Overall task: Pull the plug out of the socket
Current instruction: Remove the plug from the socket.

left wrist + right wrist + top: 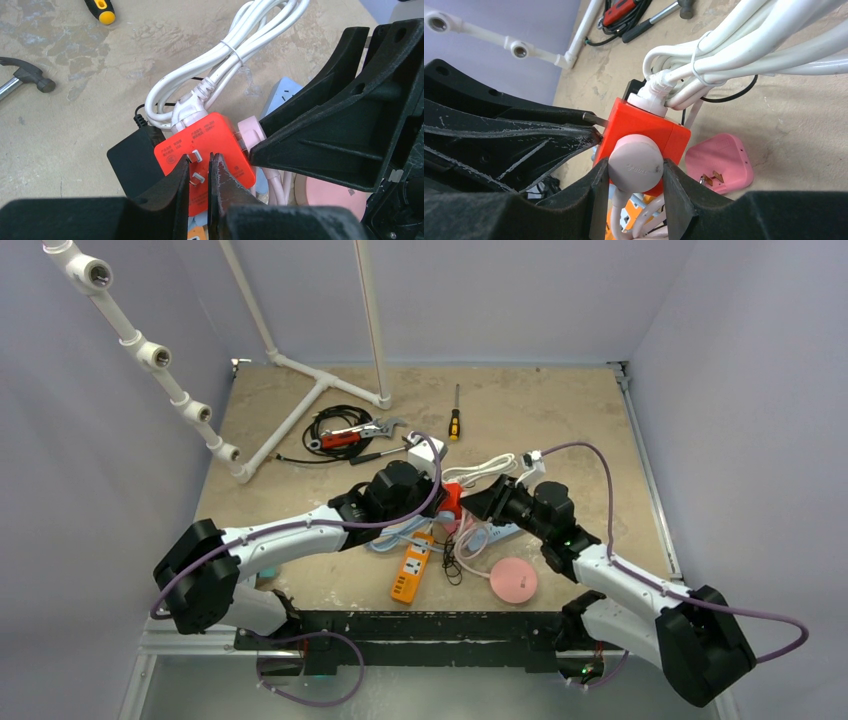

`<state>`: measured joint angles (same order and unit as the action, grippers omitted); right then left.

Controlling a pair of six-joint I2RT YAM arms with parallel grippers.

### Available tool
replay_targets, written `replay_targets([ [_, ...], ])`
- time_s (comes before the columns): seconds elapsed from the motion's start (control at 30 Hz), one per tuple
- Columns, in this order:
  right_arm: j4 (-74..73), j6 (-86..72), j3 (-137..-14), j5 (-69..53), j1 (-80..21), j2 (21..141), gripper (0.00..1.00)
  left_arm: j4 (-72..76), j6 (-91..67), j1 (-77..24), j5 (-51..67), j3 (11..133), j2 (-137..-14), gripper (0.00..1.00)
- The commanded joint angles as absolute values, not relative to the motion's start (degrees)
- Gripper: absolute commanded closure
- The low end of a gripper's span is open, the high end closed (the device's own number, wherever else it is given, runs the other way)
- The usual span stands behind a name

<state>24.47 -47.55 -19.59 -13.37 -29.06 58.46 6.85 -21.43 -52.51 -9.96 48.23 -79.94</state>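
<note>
A red cube socket (210, 137) hangs between both grippers above the cable pile. My left gripper (200, 161) is shut on the metal prongs on the socket's face. A round pale pink plug (635, 162) sits pushed into the socket's (644, 125) side, and my right gripper (635, 166) is shut on it, one finger on each side. A white plug (651, 95) with a bundled white cable (724, 40) enters another face. In the top view the socket (452, 498) shows between the left gripper (440, 498) and the right gripper (472, 505).
Under the grippers lie an orange power strip (411, 568), a blue strip (282, 92), a black adapter (132, 160), a pink adapter (719, 162) and a pink disc (513, 580). Farther back are a screwdriver (454, 420), a hammer (27, 77), a red tool (345, 437) and white pipes (300, 410).
</note>
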Motion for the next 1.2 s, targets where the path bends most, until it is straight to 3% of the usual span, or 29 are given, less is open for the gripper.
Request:
replay_targets([
  [0.0,34.08,-49.29,-18.66,-14.95,-23.35,56.01,1.00,2.86,-17.64,-49.95,-18.86,48.95,-79.45,1.00],
  [0.33,40.77,-53.00,-15.98,-20.98,-21.20,56.79,1.00,2.99,-17.78,-49.83,-17.98,48.91,-79.75,1.00],
  [0.7,31.72,-47.87,-19.21,-13.42,-22.80,55.68,1.00,3.14,-17.64,-49.83,-17.13,49.19,-79.99,1.00],
  [0.93,23.57,-45.77,-25.43,3.08,-34.14,58.43,1.00,2.90,-17.05,-49.87,-17.91,49.21,-80.07,1.00],
  [1.17,23.28,-45.79,-26.61,4.81,-34.58,59.01,1.00,2.47,-16.98,-49.89,-18.44,49.38,-80.27,1.00],
])
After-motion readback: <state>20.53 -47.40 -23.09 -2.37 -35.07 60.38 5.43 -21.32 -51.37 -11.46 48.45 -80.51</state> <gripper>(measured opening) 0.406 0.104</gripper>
